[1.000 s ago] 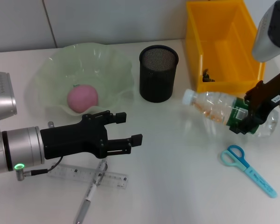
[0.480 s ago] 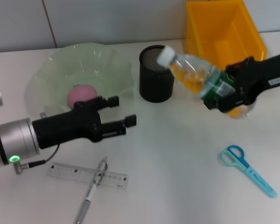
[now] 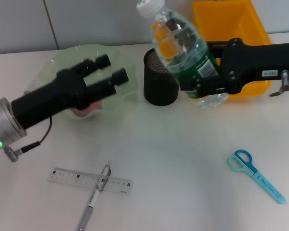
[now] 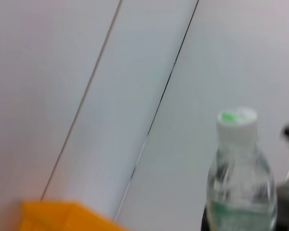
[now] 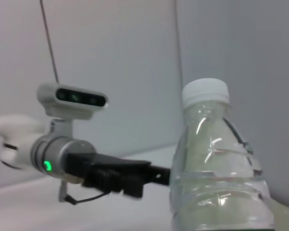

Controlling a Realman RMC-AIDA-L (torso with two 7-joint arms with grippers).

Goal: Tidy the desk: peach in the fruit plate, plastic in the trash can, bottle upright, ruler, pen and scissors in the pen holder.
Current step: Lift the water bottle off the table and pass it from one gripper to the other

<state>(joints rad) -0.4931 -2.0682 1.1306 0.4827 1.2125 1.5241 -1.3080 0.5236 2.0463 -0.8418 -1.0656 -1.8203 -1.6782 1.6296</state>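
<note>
My right gripper point(image 3: 202, 67) is shut on the clear bottle point(image 3: 180, 45) at its green label. The bottle is held nearly upright, white cap on top, in front of the yellow trash can point(image 3: 241, 24) and beside the black mesh pen holder point(image 3: 156, 91). It also shows in both wrist views: bottle point(image 4: 238, 183), bottle point(image 5: 214, 168). My left gripper point(image 3: 112, 68) hangs open over the pale green fruit plate point(image 3: 120, 60). It hides most of the pink peach point(image 3: 82, 110) in the plate. Ruler point(image 3: 70, 176) and pen point(image 3: 91, 202) lie crossed at front left. The blue scissors point(image 3: 255, 175) lie at front right. The plastic is out of view.
A white wall stands behind the desk. The right wrist view shows the left arm's gripper point(image 5: 120, 175) farther off, beyond the bottle. A corner of the yellow trash can point(image 4: 58, 216) appears in the left wrist view.
The right gripper has lifted the bottle off the desk and swung it from lying to nearly upright. The left arm has risen and moved back over the fruit plate.
</note>
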